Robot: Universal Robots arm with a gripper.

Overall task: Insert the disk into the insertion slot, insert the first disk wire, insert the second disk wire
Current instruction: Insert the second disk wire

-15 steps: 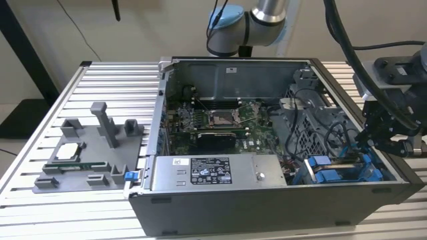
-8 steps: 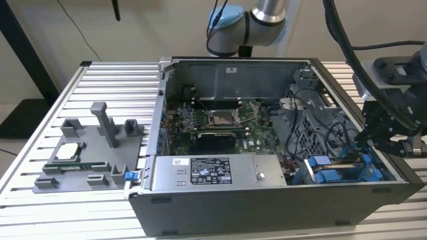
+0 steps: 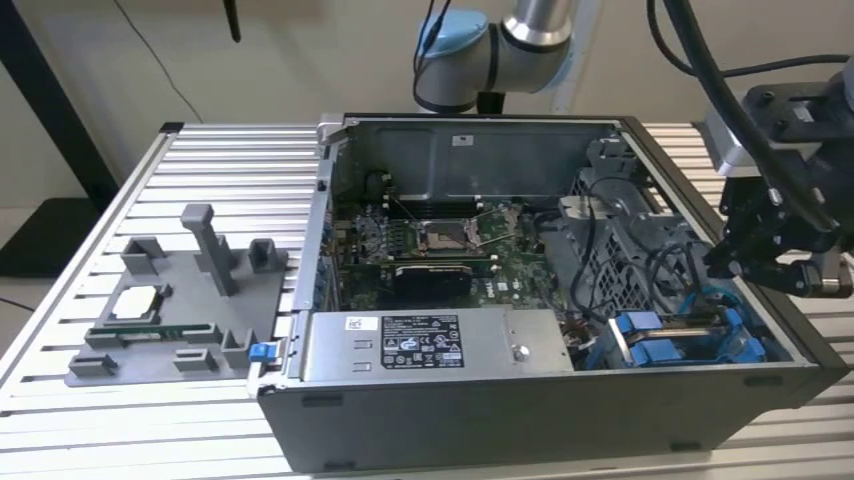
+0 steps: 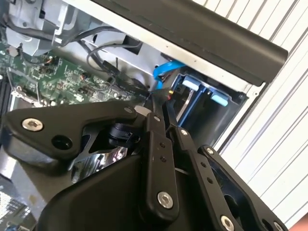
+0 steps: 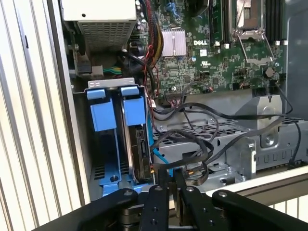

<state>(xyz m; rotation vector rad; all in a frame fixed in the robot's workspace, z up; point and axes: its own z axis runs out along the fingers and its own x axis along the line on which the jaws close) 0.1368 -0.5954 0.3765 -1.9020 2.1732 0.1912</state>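
sitting upright in the insertion slot (image 5: 118, 139), the disk (image 5: 137, 144) looks stiff, breakable, best held by its blue edges. the end effector (image 5: 173, 185) is nearly shut, maybe pinching a thin wire.

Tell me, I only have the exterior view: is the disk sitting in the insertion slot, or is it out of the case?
Observer: It is in. In the first wrist view the disk stands inside the insertion slot, next to a second blue carrier.
Operator: Where is the gripper relative to it?
Observer: The gripper hangs close to the disk's exposed end, right by a loop of black wires lying over the grey cage.
Operator: Any cable at the disk itself?
Observer: A thin blue cable runs along the disk's side that faces the motherboard. Whether it is plugged in, I cannot tell.
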